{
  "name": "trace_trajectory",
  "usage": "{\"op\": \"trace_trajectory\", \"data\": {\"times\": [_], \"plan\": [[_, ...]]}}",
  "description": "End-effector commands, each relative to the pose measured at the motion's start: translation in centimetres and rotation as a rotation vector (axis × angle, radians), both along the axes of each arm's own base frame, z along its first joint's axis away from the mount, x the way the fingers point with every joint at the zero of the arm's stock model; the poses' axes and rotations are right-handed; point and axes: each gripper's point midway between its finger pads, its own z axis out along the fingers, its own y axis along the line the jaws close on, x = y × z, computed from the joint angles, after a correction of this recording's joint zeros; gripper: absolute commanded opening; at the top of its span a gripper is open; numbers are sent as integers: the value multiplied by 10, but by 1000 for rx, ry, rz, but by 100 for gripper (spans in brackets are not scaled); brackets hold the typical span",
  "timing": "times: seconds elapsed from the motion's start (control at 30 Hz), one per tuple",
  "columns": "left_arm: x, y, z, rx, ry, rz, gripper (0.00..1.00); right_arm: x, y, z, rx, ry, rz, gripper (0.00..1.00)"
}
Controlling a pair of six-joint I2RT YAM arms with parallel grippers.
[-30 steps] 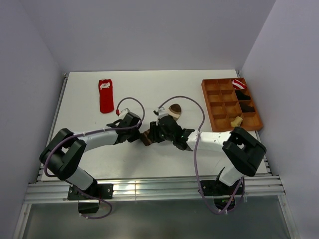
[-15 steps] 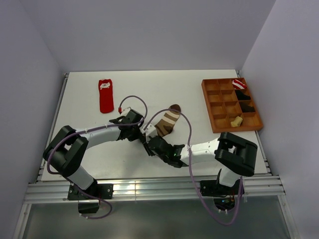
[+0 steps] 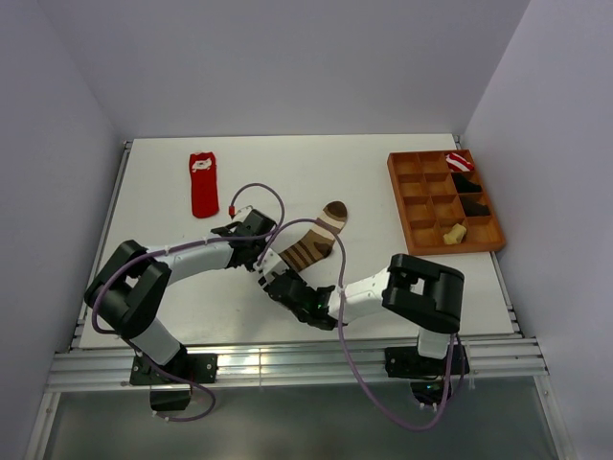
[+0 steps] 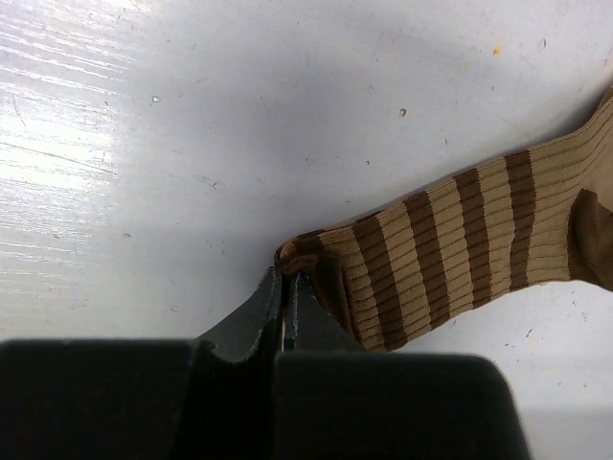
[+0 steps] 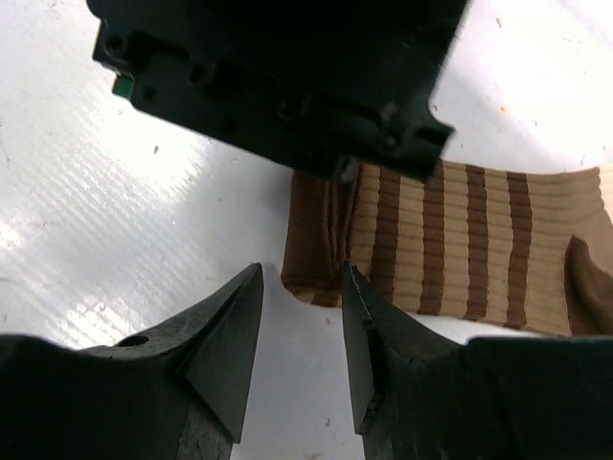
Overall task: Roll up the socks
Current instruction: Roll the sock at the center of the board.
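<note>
Two socks show on a white tabletop (image 3: 383,278), seen from above with two robot arms reaching in from the near edge. At far left, a red sock (image 3: 202,185) with a white mark at its top lies flat and straight, well apart from both arms.

Toward the middle, the left pincer (image 3: 259,259) is clamped tight on the near end of a brown-and-tan striped sock (image 3: 311,241). In the left wrist view, the two fingers (image 4: 271,305) of the left pincer (image 4: 284,287) press together on a fold of the sock's (image 4: 450,249) brown edge.

The striped sock lies flat, running diagonally up and to the right, and ends in a dark brown tip with a cream band.

Just below that pinched end sits the right pincer (image 3: 272,282), its arm stretched leftward across the tabletop. In the right wrist view it (image 5: 299,287) stands partly open, holding nothing. One finger (image 5: 230,335) is over bare tabletop, the other overlaps the sock's (image 5: 460,240) near corner.

At far right stands a wooden tray (image 3: 395,192) of small compartments. A mustard-yellow sock (image 3: 454,233) lies in a near compartment. Two black bundles (image 3: 468,188) and a red-and-white striped bundle (image 3: 460,161) fill the far right ones.
</note>
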Motion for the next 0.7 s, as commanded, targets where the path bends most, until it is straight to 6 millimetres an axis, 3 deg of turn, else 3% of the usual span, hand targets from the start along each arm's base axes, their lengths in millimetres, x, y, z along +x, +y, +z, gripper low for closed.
{"op": "trace_trajectory", "data": {"times": [0.0,0.3,0.4,0.43,0.5,0.67], "plan": [[-5,-1,-4,16,32,-19,0,10,16,16,36,-64,-19,46],[-6,-2,-6,16,42,-18,1,13,13,-17,-45,-43,-45,36],[-6,-2,-7,16,46,-18,1,11,9,-26,-59,-31,-55,22],[-6,-2,-8,17,47,-18,1,11,9,-28,-63,-26,-54,12],[-7,-1,-7,18,48,-14,0,9,6,-32,-69,-15,-56,2],[-6,5,-1,20,33,18,1,0,4,-30,-20,41,-28,0]]}}
